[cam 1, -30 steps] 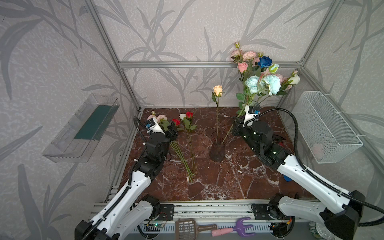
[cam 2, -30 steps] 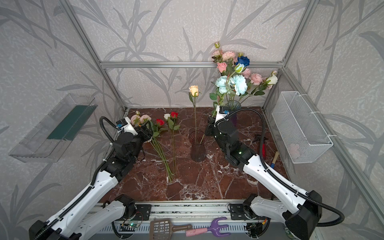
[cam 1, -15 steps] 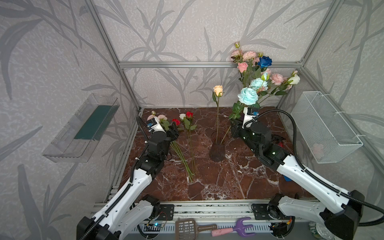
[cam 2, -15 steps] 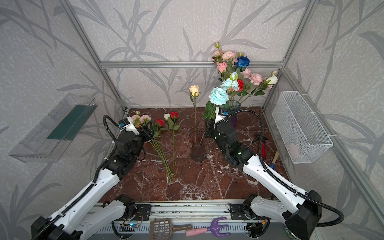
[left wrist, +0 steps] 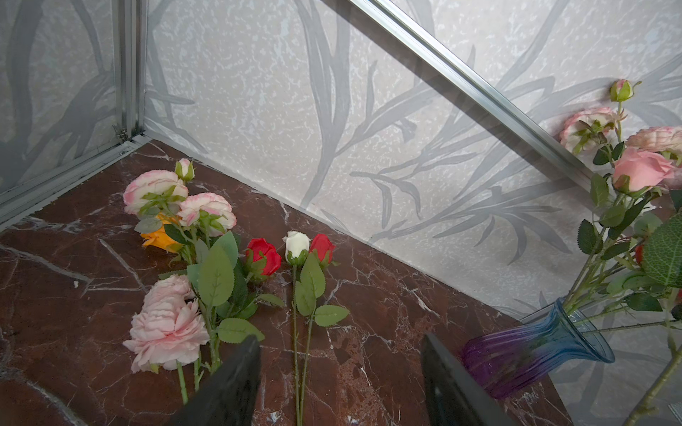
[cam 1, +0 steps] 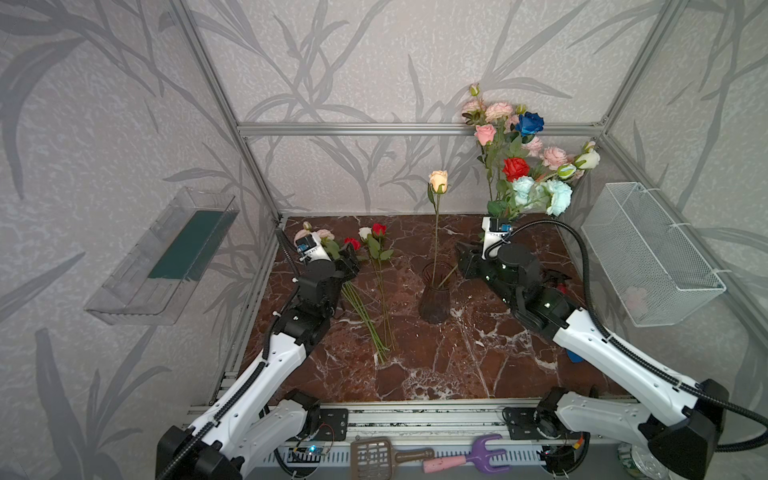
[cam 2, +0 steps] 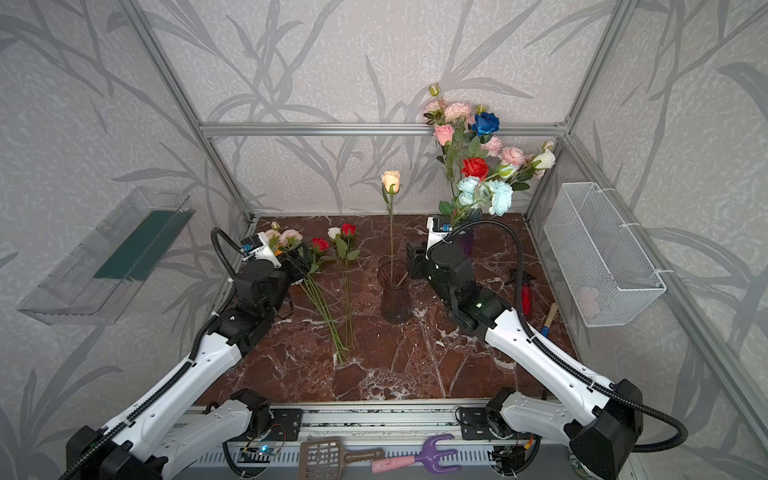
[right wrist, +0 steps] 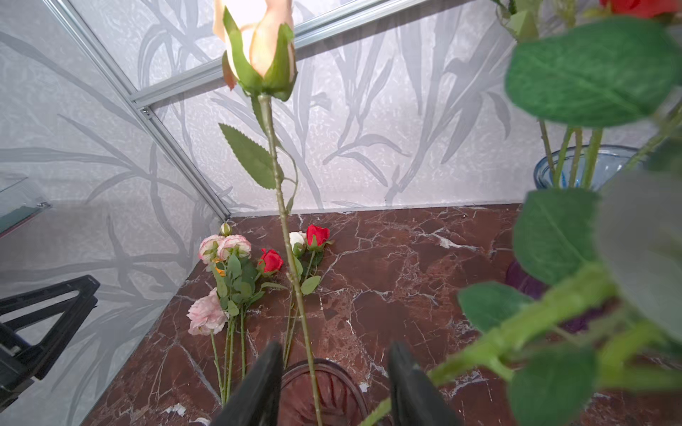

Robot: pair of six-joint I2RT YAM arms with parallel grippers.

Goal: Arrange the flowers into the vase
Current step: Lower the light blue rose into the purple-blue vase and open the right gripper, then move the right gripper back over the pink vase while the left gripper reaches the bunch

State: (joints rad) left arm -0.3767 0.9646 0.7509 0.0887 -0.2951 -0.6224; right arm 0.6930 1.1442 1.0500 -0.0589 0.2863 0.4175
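Note:
A dark brown vase [cam 1: 434, 293] [cam 2: 394, 293] stands mid-floor, holding an upright peach rose [cam 1: 438, 181] [right wrist: 258, 40]. A pale-blue peony [cam 1: 557, 197] [cam 2: 500, 197] leans right out of the vase, its thick stem [right wrist: 535, 317] slanting past one finger of my right gripper [cam 1: 463, 259] [right wrist: 336, 369]. That gripper is open just right of the vase rim, clamping nothing. Other flowers [cam 1: 376, 249] [left wrist: 258, 258] lie on the floor at left: pink, red, white and orange blooms. My left gripper [cam 1: 351, 259] [left wrist: 341, 369] hovers open over their stems.
A blue-purple vase [left wrist: 535, 354] with a full bouquet [cam 1: 519, 158] stands at the back right, close behind my right wrist. A wire basket [cam 1: 648, 257] hangs on the right wall and a clear shelf [cam 1: 166, 257] on the left. A red-handled tool [cam 2: 525, 291] lies on the floor at the right.
My right gripper has opened and let go of the pale-blue peony's stem. Its bloom has swung back right toward the bouquet. The left arm has barely moved.

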